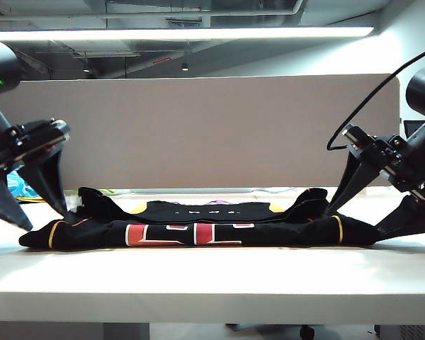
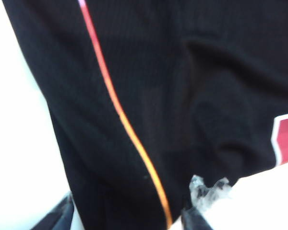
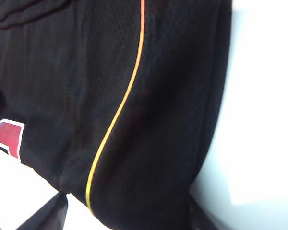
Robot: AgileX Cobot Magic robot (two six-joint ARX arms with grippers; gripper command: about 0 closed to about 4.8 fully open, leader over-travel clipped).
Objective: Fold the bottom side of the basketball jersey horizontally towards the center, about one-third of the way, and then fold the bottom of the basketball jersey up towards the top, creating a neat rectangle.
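The black basketball jersey (image 1: 283, 232) lies folded into a long low band across the white table (image 1: 198, 283), with its red, white-outlined number (image 1: 191, 234) facing the front. My left gripper (image 1: 48, 221) stands open at the jersey's left end. In the left wrist view the jersey (image 2: 206, 96) and its orange piping (image 2: 129, 134) run between the spread fingers of the left gripper (image 2: 127, 223). My right gripper (image 1: 354, 225) stands open at the right end. In the right wrist view the jersey (image 3: 62, 72) with its yellow piping (image 3: 120, 110) fills the gap of the right gripper (image 3: 124, 223). Whether the fingers touch the fabric is unclear.
A beige partition panel (image 1: 198, 127) stands along the table's far edge. A light blue and yellow cloth (image 1: 18, 188) shows behind the left arm. A small crumpled whitish scrap (image 2: 206, 187) is stuck to the left gripper's fingertip. A black cable (image 1: 368, 106) hangs from the right arm.
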